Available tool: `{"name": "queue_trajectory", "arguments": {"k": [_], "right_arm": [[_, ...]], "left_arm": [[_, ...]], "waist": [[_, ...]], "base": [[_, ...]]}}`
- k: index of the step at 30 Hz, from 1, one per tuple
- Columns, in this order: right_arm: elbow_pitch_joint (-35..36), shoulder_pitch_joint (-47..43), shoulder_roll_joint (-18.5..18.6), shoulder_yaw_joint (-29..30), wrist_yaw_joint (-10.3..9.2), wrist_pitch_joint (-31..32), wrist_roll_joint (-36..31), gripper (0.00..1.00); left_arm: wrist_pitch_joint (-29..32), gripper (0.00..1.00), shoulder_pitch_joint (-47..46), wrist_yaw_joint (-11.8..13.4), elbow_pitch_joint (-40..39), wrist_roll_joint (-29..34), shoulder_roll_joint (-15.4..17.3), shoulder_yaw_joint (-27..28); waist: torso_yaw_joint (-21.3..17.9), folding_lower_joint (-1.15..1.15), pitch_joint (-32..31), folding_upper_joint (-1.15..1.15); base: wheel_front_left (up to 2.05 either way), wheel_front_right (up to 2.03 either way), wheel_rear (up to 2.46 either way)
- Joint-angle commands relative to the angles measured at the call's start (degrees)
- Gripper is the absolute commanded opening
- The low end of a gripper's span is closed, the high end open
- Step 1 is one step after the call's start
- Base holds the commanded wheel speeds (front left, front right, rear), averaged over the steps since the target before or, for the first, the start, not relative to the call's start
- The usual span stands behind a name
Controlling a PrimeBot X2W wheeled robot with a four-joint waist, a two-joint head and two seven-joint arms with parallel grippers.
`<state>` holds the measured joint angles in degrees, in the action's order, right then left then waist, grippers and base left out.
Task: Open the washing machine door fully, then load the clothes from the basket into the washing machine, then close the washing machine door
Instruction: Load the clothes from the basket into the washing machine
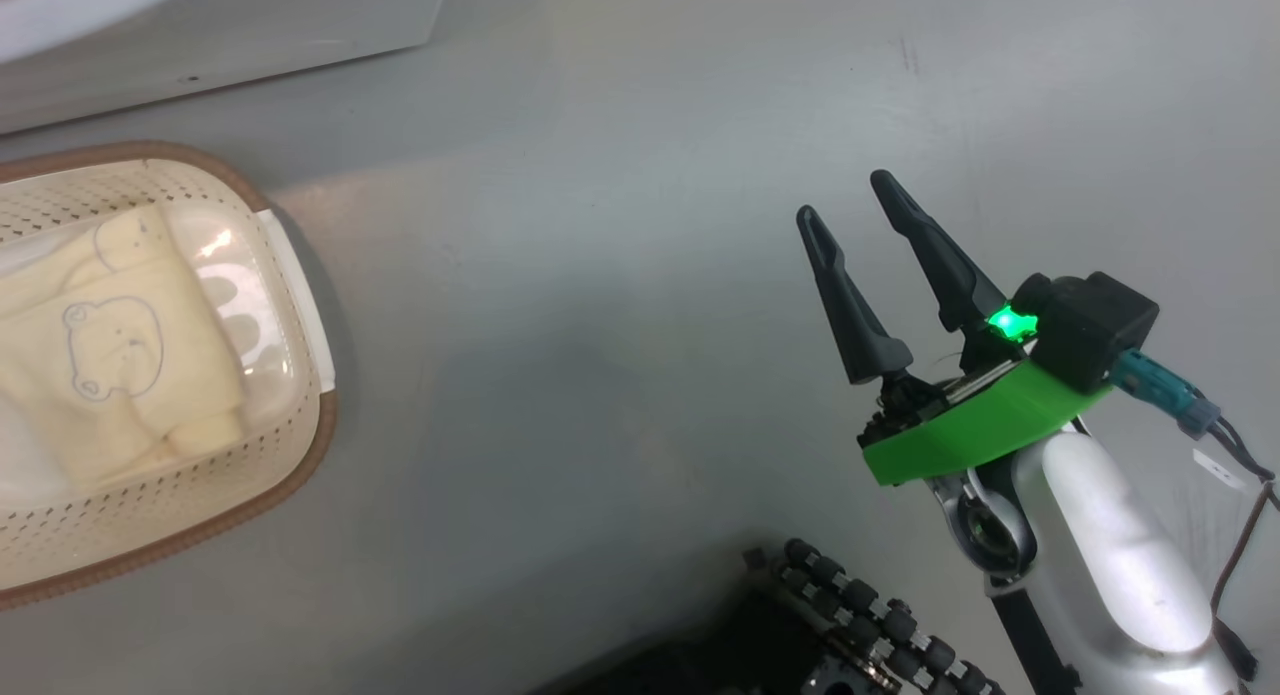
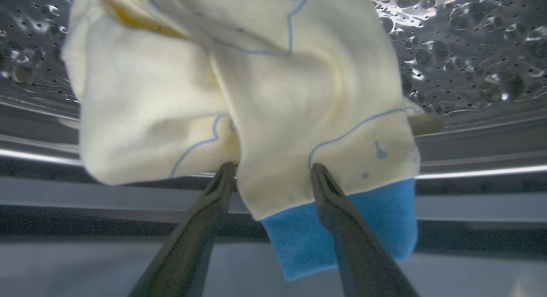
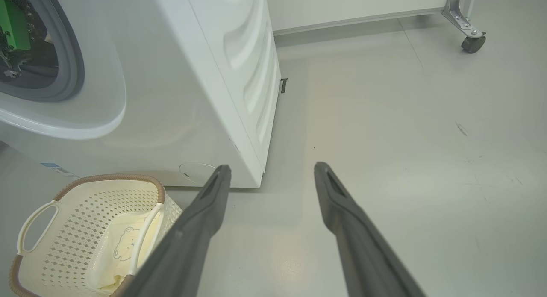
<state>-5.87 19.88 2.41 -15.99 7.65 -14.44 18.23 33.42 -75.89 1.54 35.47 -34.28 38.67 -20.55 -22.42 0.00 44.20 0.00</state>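
While looking down from the head, finds the right gripper (image 1: 845, 197) spread wide and holding nothing, off to one side of the washing machine (image 1: 200, 55). Finds the basket (image 1: 300, 455) just in front of that machine, with some of the clothes (image 1: 110, 365) lying inside.

Along the left wrist, finds the left gripper (image 2: 269, 171) parted just as wide inside the washing machine, at the drum (image 2: 470, 53) mouth, with a cream garment (image 2: 265, 96) bunched at the fingertips. Cannot tell whether touching. Could drag that garment back out on withdrawal by snagging the blue cuff (image 2: 372, 220), or leave it draped over the washing machine's lip, fouling the door.

Along the right wrist, confirms the basket at the washing machine's foot, not yet emptied. Could knock it aside on a careless reach.
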Motion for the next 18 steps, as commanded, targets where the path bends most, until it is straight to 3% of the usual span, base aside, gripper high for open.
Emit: {"name": "queue_trajectory", "arguments": {"k": [1, 2, 3, 9, 18], "right_arm": [[1.69, 0.01, 0.46, -0.94, -0.16, -0.55, 0.47, 1.0], [1.69, 0.09, 0.46, -0.96, -0.16, -0.55, 0.54, 1.0], [1.66, 0.17, 0.46, -0.98, -0.16, -0.55, 0.59, 1.0], [1.77, 0.52, 0.46, -0.91, -0.16, -0.55, 0.63, 1.0], [2.26, 1.39, 0.46, -1.86, -0.16, -0.56, 1.19, 1.0]], "left_arm": [[0.92, 0.48, -1.79, 0.0, -0.89, 0.13, 3.2, 1.27], [1.23, 0.32, -2.21, -0.03, -0.8, 0.18, 3.15, 1.12], [1.45, 0.0, -2.63, -0.09, -0.76, 0.22, 3.11, 0.98], [-0.11, 0.0, -5.07, -0.53, -1.29, 1.2, 3.35, 0.46], [-11.23, 0.0, -9.35, -0.52, -2.15, 6.94, 6.52, -0.28]], "waist": [[-0.11, 0.0, 0.25, 0.0], [-0.13, 0.0, 0.36, 0.0], [-0.13, 0.0, 0.46, 0.0], [0.14, 0.0, 1.0, 0.0], [-1.01, 0.0, 3.0, 0.0]], "base": [[0.0, 0.0, 0.0], [0.0, 0.0, 0.0], [0.0, 0.0, 0.0], [0.0, 0.0, 0.0], [0.0, 0.0, 0.0]]}}
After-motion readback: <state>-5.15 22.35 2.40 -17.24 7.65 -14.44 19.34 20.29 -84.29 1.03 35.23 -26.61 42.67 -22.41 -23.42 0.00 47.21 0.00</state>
